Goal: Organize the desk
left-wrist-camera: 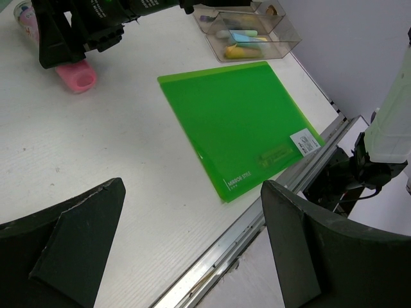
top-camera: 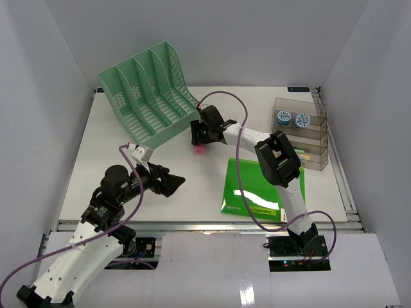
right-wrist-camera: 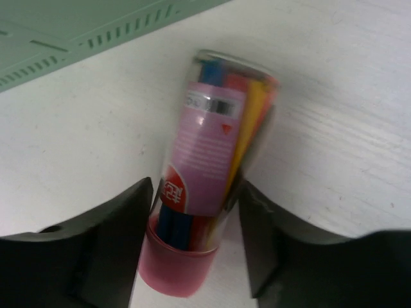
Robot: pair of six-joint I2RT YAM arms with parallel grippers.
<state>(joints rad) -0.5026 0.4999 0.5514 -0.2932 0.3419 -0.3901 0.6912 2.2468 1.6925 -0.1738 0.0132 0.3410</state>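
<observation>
On the white desk [top-camera: 128, 186] lies a clear tube of coloured pens [right-wrist-camera: 205, 160] with a pink cap [top-camera: 200, 149], just in front of the green file rack. My right gripper [right-wrist-camera: 196, 212] reaches down over it, one finger against each side of the tube near the cap end. My left gripper [left-wrist-camera: 192, 244] hovers open and holding nothing above the desk's front left, behind the silver rail [left-wrist-camera: 257, 218]. From the left wrist view, the pink cap [left-wrist-camera: 77, 76] shows under the right gripper.
A mint-green file rack [top-camera: 151, 96] stands at the back left. A flat green folder [top-camera: 257, 186] lies front right, near the rail. A clear tiered organiser [top-camera: 308, 131] at the right edge holds two blue tape rolls [top-camera: 283, 117] and small items.
</observation>
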